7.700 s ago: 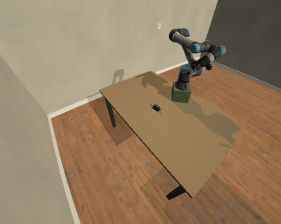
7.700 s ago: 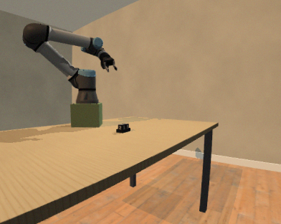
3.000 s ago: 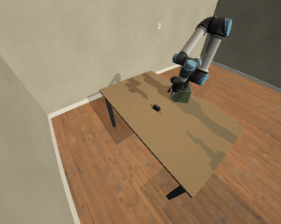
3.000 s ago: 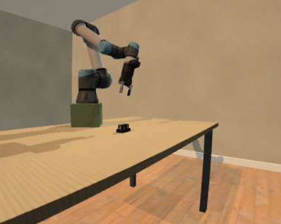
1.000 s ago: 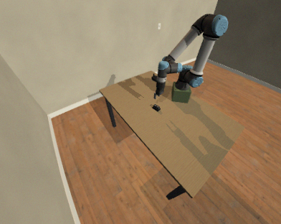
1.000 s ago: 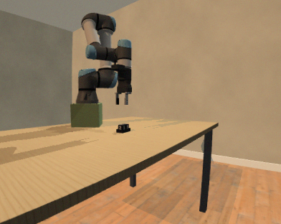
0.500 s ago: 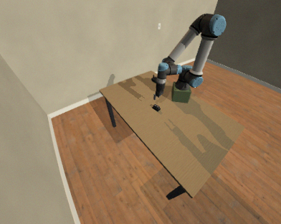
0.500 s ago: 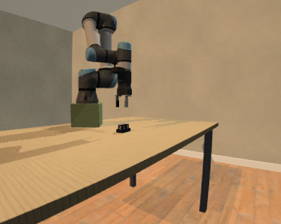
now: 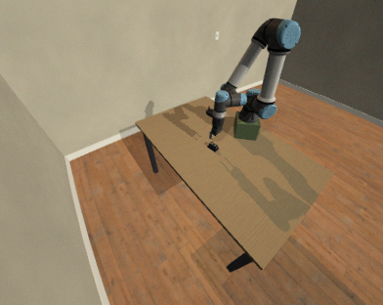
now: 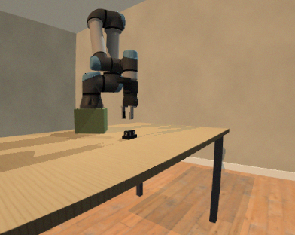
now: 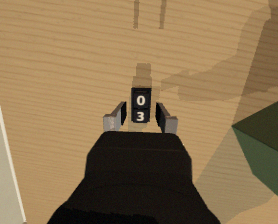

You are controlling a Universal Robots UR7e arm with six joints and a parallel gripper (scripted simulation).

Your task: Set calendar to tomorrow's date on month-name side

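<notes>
The small black tray (image 10: 129, 137) (image 11: 141, 89) lies flat on the table and holds two black cubes side by side. In the wrist view the upper faces show a white 0 on one cube (image 11: 141, 100) and a white 3 on the other cube (image 11: 140, 116). In the exterior view the side faces of the cubes (image 10: 129, 132) bear pale marks too small to read surely. My gripper (image 9: 211, 137) (image 10: 127, 118) (image 11: 141, 109) is open and empty. It points down above the tray, with clear height between fingertips and cubes. In the wrist view the fingers stand either side of the 3 cube.
The wooden table (image 9: 198, 166) (image 10: 104, 162) (image 11: 55, 100) bears the tray and the arm's green base block (image 9: 246, 128) (image 10: 90, 120) (image 11: 270, 155), which stands to one side of the tray. The arm's shadows fall across the table top. A table edge shows at the far left in the wrist view.
</notes>
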